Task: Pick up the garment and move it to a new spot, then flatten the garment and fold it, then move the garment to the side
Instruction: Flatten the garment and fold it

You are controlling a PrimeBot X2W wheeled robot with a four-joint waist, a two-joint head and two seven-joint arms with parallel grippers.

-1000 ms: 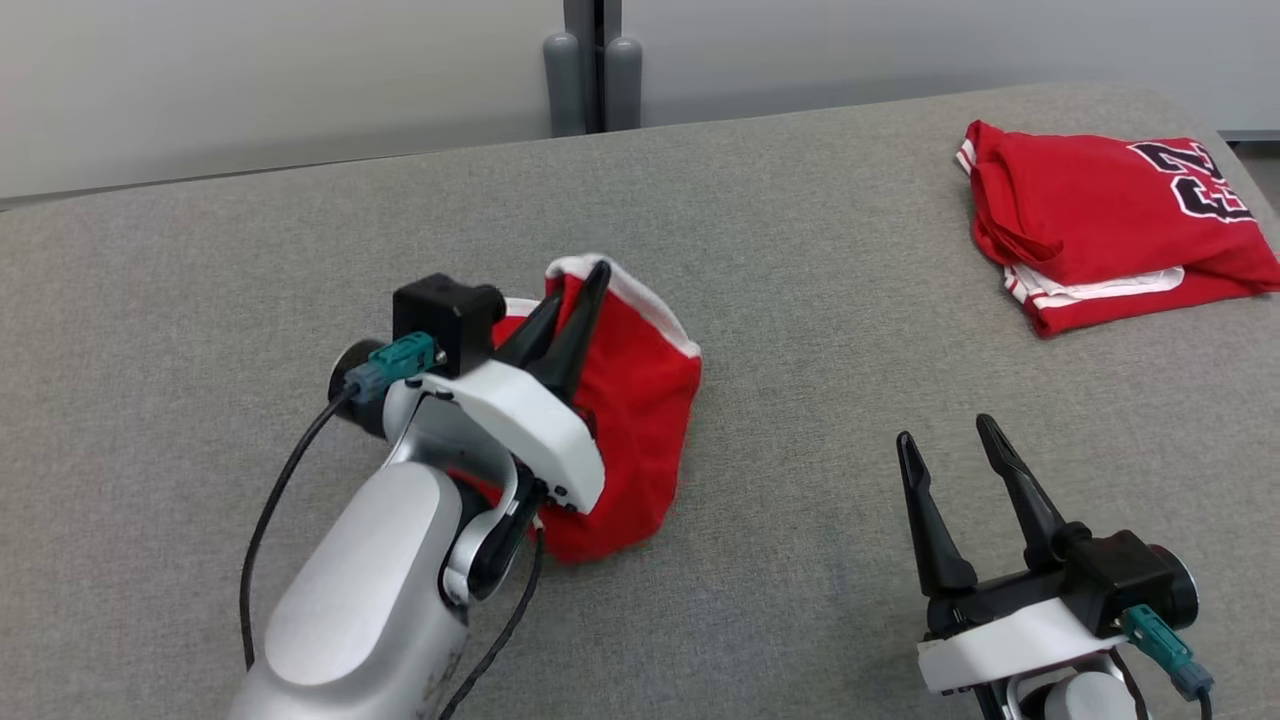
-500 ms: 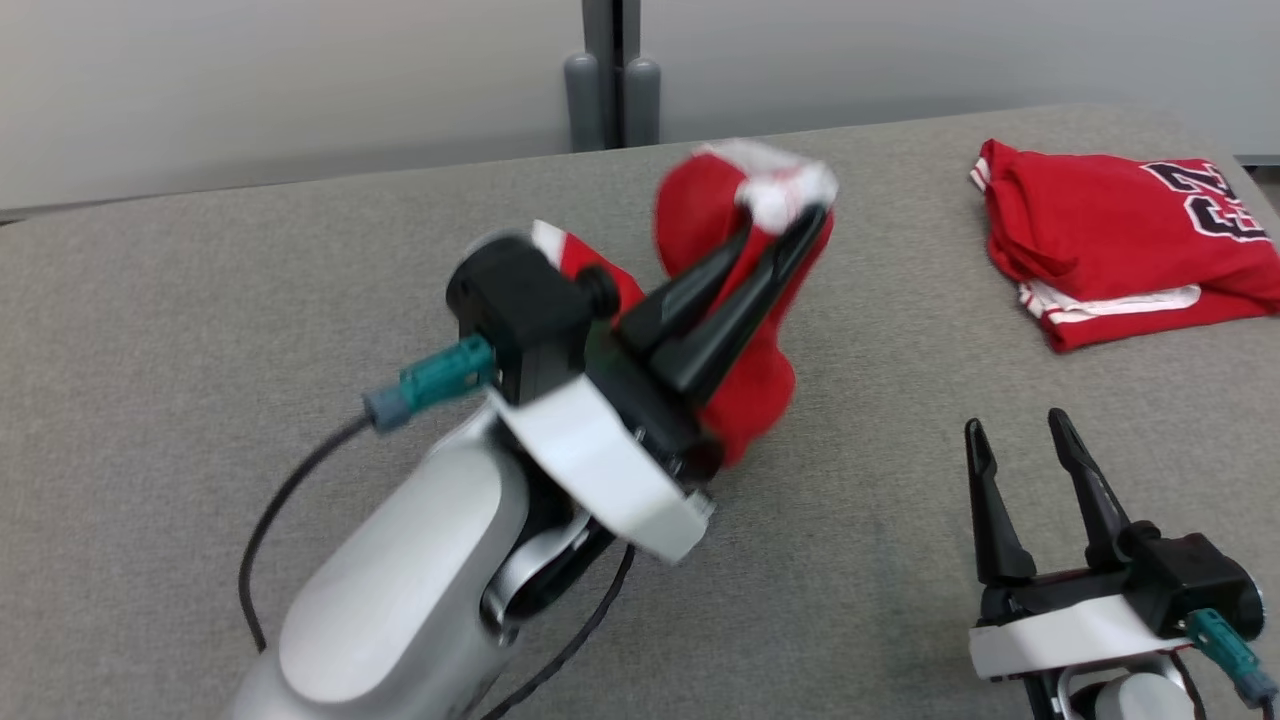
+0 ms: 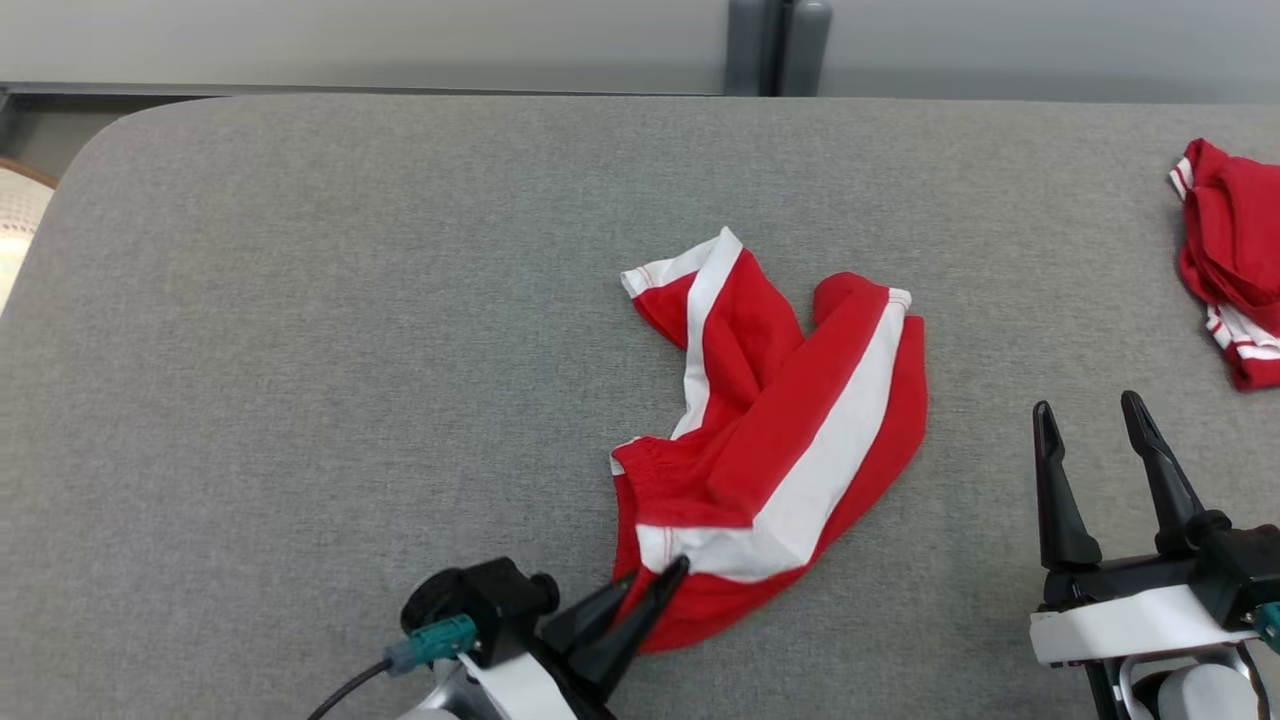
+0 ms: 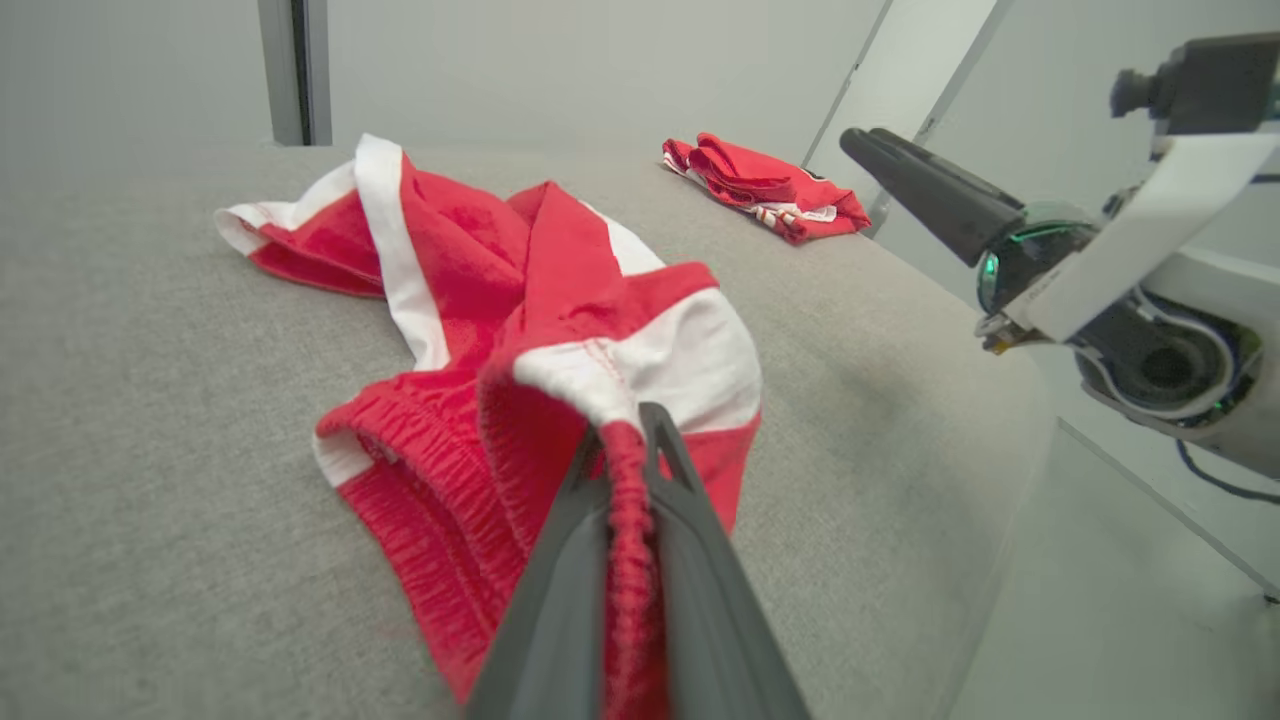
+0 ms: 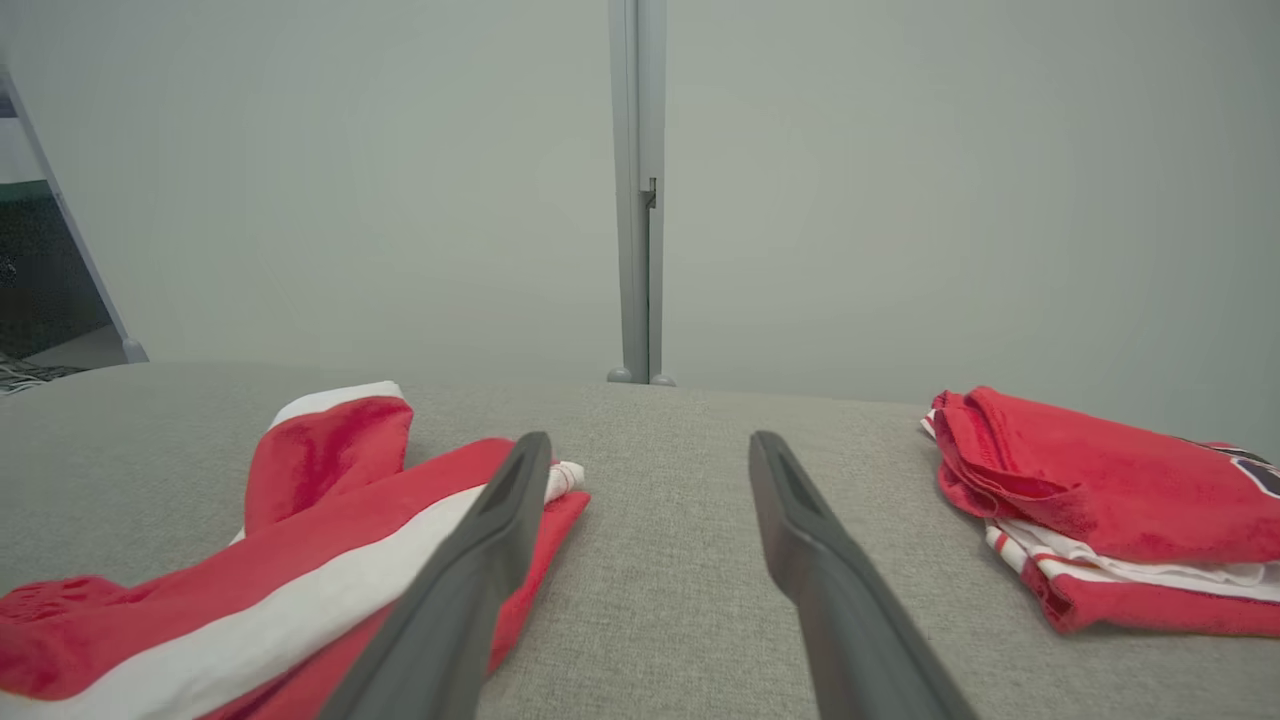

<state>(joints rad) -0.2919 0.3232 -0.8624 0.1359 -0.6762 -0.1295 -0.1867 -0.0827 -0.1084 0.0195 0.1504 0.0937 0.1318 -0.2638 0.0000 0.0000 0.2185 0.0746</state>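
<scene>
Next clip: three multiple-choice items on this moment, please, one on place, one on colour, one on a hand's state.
1. The folded jersey lies where from the shorts? A robot's right; B robot's left; C under them.
2. The shorts' stripes are: A white; B blue; C black.
3. The left hand is: A shut on the shorts; B open; C shut, empty.
A: the jersey sits at the head view's right edge. A: white bands cross the red cloth. A: the waistband is pinched between its fingers.
</scene>
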